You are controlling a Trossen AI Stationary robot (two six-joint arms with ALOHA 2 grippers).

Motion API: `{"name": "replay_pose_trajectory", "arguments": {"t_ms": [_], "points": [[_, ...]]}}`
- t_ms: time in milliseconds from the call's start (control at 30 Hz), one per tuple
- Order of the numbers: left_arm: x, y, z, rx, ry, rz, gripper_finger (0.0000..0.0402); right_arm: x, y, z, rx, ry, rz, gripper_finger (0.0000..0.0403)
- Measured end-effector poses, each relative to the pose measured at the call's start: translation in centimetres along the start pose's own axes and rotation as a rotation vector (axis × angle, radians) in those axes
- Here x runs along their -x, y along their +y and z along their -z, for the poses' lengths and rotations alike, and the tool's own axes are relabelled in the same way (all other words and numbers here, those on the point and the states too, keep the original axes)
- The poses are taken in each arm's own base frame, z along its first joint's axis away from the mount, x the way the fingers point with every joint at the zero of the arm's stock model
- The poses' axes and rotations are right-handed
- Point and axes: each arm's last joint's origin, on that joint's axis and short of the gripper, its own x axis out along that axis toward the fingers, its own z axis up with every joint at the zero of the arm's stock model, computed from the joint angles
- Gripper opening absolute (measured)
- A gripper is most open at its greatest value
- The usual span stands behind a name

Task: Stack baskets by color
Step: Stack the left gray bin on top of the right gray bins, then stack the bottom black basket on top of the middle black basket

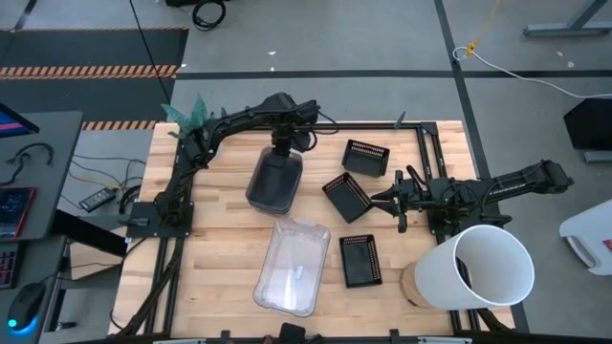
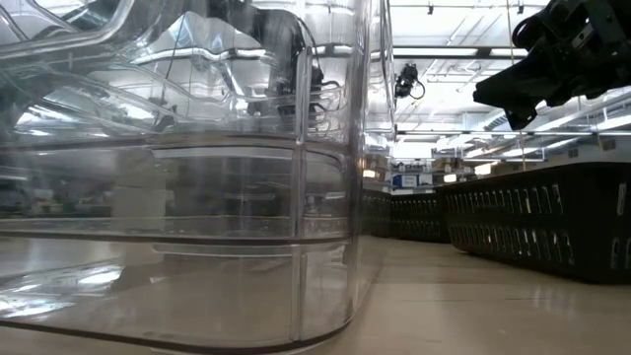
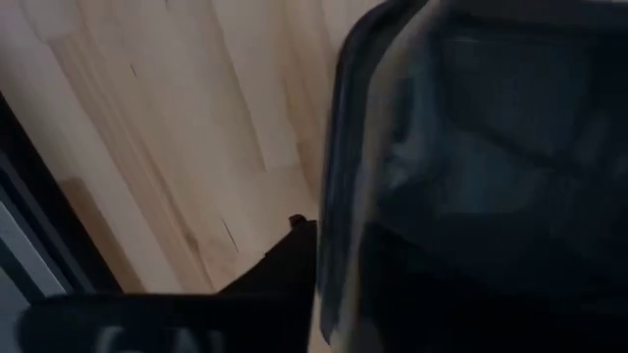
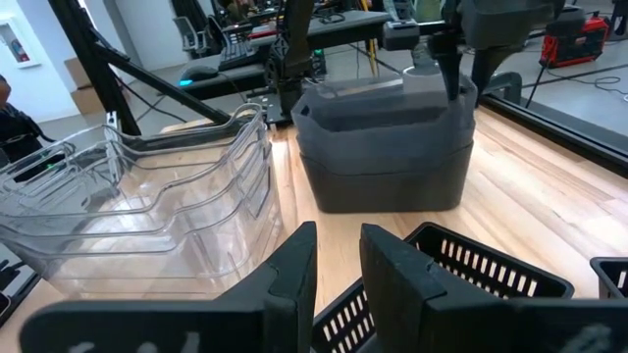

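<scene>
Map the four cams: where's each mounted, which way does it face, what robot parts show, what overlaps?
High: overhead, straight down on the table; both arms, left gripper over the grey baskets.
Low: table height, level; clear baskets fill it, an arm shows at the upper right.
Left wrist: faces down onto the grey baskets' rim.
Right wrist: looks across the table past the right gripper, above a black basket.
Shared: right wrist and high both show the grey and clear stacks.

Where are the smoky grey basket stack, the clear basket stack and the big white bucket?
smoky grey basket stack (image 1: 274, 182), high view, its middle
clear basket stack (image 1: 292, 268), high view, its floor
big white bucket (image 1: 478, 272), high view, its side wall
</scene>
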Motion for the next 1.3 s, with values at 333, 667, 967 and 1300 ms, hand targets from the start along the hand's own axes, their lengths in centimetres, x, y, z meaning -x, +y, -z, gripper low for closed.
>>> {"name": "replay_pose_trajectory", "arguments": {"t_ms": [333,667,967,1300], "points": [[3.0,0.0,-0.5,0.1,-0.04,-0.111,0.0189,0.0,0.0,0.0,0.0,0.0,0.0,0.0087],[6.9,-0.6,-0.2,0.216,-0.274,-0.019,0.0185,0.0,0.0,0.0,0.0,0.0,0.0,0.0087],[9.0,-4.8,0.3,0.147,-0.44,0.023,0.0131,0.0,0.0,0.0,0.0,0.0,0.0,0.0087],[8.5,-12.1,2.6,0.17,-0.617,-0.06,0.0091,0.0,0.0,0.0,0.017,-0.001,0.0,0.0087]]}}
